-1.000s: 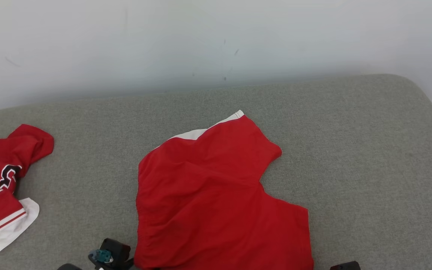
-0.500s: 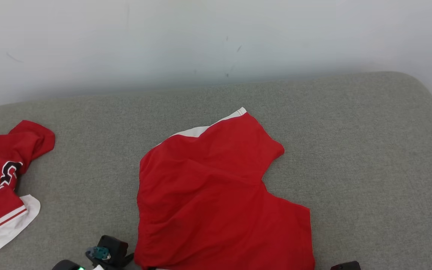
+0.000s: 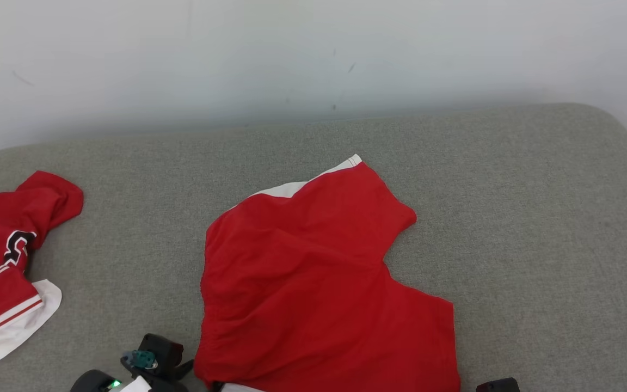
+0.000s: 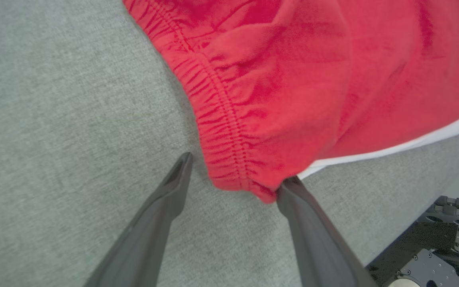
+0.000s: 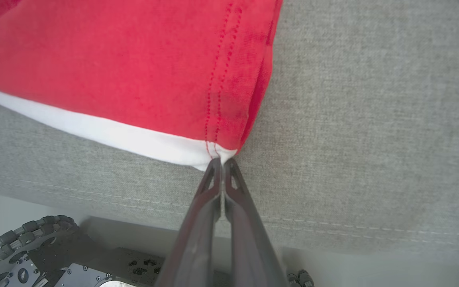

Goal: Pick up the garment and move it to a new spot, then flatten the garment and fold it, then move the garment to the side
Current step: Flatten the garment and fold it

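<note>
The garment [image 3: 319, 283], red shorts with a white trim, lies spread on the grey cushion [image 3: 536, 218], its near edge by the front. My left gripper [image 4: 237, 169] is open, its two fingers straddling the gathered waistband corner [image 4: 229, 159] of the garment [image 4: 293, 79] low over the cushion. In the head view its dark housing [image 3: 153, 362] sits just left of the garment's near left corner. My right gripper [image 5: 221, 161] is shut, tips pinched on the stitched hem corner of the garment [image 5: 134, 71] where red meets white.
A second red and white garment [image 3: 3, 261] lies crumpled at the cushion's far left. A white wall [image 3: 313, 54] stands behind. The cushion's front seam [image 5: 333, 227] and my wheeled base [image 5: 34, 255] lie just below the right gripper.
The head camera has shifted slightly, so the whole picture slid a little. The left gripper's housing sits a bit higher in the picture and further left. The garment has not moved on the cushion.
</note>
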